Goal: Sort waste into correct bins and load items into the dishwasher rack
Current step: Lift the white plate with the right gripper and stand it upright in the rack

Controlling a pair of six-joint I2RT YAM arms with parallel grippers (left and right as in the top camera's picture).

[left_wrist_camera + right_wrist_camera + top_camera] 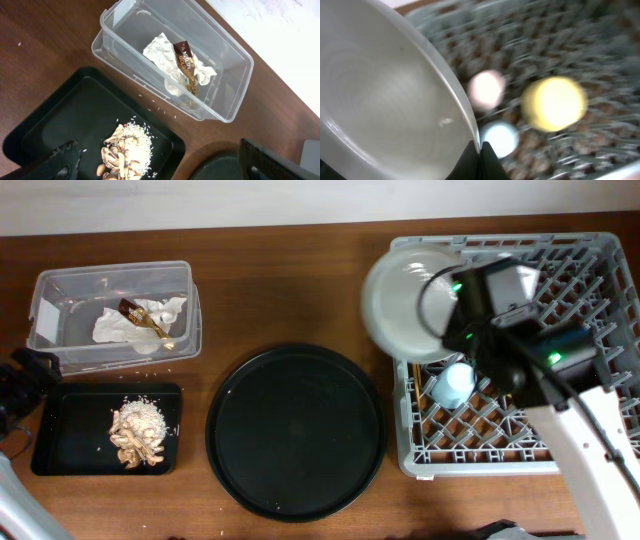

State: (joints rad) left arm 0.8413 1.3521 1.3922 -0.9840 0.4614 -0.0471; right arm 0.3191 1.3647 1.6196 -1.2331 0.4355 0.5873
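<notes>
Pale grey plate (385,100) fills the right wrist view, its rim pinched in the clamped right gripper (480,157), above the dishwasher rack (590,280) at the counter's right edge. A light-blue cup (455,383) sits inside the rack. The left gripper (159,155) hangs spread wide over the shallow black tray (50,125) of food scraps (127,150) by the left edge. Just beside the tray, the clear tub (230,90) holds napkins (157,47) and a brown wrapper (184,57).

Lab test bench, wooden table (290,290), white wall (200,200), staged dishwasher rack (500,465)
</notes>
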